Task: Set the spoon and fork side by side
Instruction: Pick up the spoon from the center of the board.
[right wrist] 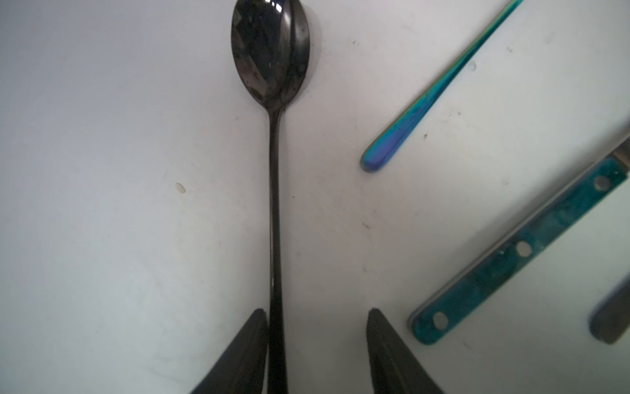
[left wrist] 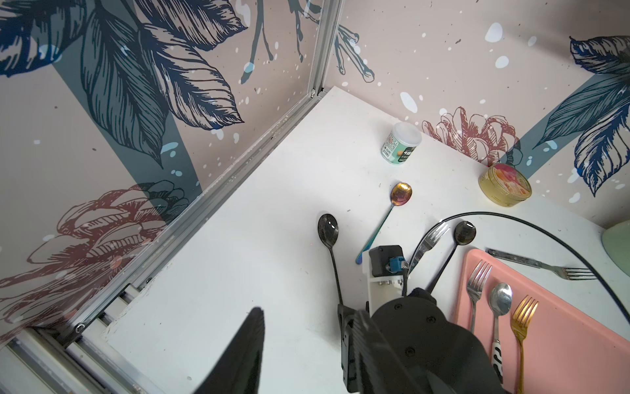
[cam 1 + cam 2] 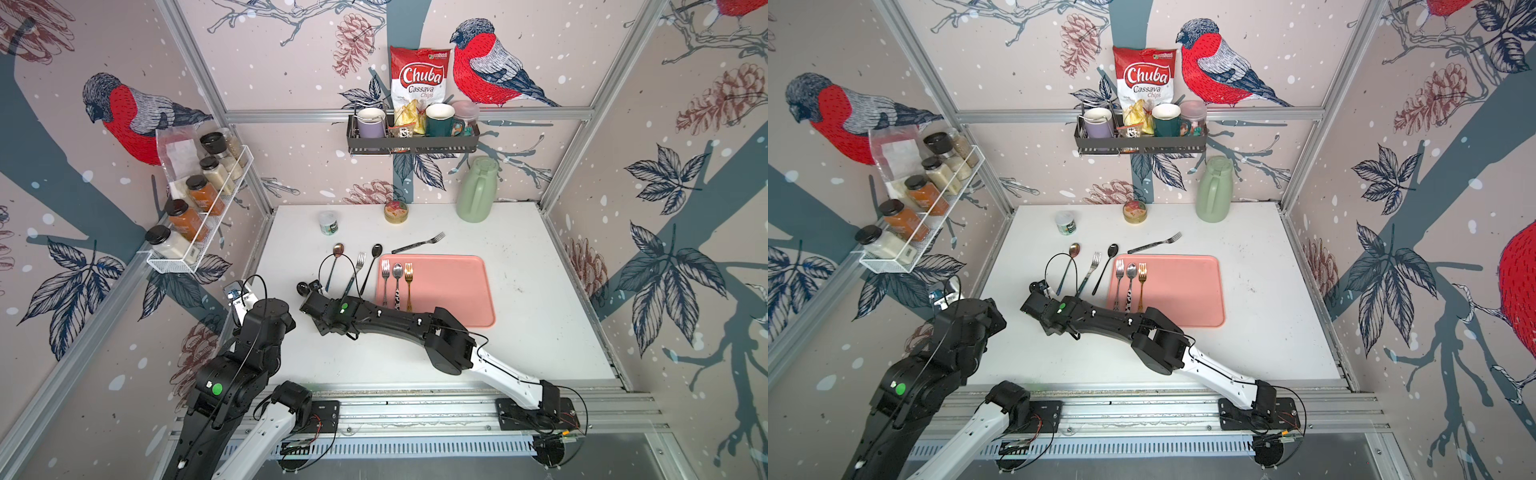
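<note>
Right gripper (image 1: 317, 312): low over table (image 1: 102, 204), jaws apart, straddled handle of black spoon (image 1: 274, 191); one finger touched handle, other stood clear.
Black spoon: lay flat on table, left of pink tray (image 3: 457, 286), left of rainbow spoon (image 1: 443, 85) and teal-handled fork (image 1: 518, 252).
Left gripper (image 2: 313, 317): farther left of tray, jaws apart, empty.
On tray: silver fork (image 3: 385, 274), silver spoon (image 3: 397, 276), gold fork (image 3: 409, 278), side by side.

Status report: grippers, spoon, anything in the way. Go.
Right gripper open, straddling black spoon handle, handle against one finger. Left gripper open, empty. Nearby teal-handled fork not touching it.
</note>
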Robot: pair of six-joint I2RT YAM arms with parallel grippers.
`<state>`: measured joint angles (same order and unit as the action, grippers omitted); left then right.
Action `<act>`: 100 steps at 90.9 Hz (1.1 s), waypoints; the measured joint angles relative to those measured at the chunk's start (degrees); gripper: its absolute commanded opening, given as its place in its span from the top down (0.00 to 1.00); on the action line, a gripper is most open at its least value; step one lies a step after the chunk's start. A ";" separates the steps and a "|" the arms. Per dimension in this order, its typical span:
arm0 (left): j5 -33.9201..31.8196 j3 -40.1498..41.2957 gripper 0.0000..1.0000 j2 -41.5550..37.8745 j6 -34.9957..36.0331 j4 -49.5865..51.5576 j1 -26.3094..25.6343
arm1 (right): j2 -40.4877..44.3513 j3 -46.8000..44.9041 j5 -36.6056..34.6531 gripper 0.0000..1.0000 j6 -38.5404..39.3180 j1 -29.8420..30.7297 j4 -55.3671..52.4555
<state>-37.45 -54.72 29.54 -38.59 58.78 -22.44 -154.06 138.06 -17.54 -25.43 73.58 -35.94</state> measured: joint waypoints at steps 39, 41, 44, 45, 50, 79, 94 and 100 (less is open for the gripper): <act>1.44 0.81 0.56 0.07 1.07 -1.33 0.00 | -2.69 2.29 1.09 0.75 4.33 0.26 5.22; 1.49 0.83 0.56 0.07 1.07 -1.46 0.00 | -2.75 2.29 1.33 0.76 4.28 0.22 5.62; 1.53 0.92 0.56 0.04 1.09 -1.68 0.00 | -2.82 2.29 1.73 0.76 4.28 0.00 5.95; 1.57 0.92 0.56 0.04 1.09 -1.75 0.00 | -2.84 2.29 1.88 0.76 4.28 -0.13 5.99; 1.88 1.03 0.56 0.04 1.11 -2.01 0.00 | -2.86 2.29 2.75 0.78 4.26 -0.44 6.38; 2.45 1.22 0.56 0.44 1.29 -2.51 0.00 | -0.63 -0.59 4.48 1.00 4.59 -1.01 5.84; 2.58 1.49 0.56 0.55 1.31 -2.67 0.00 | 5.42 -8.33 4.42 1.00 4.79 -1.18 2.43; 2.71 1.53 0.56 0.85 1.31 -2.89 0.00 | 8.31 -11.17 3.96 1.00 4.92 -1.25 1.01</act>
<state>-34.74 -53.19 30.39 -37.28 55.90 -22.44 -145.75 126.89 -13.58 -20.51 72.34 -34.94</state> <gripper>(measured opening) 0.440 0.052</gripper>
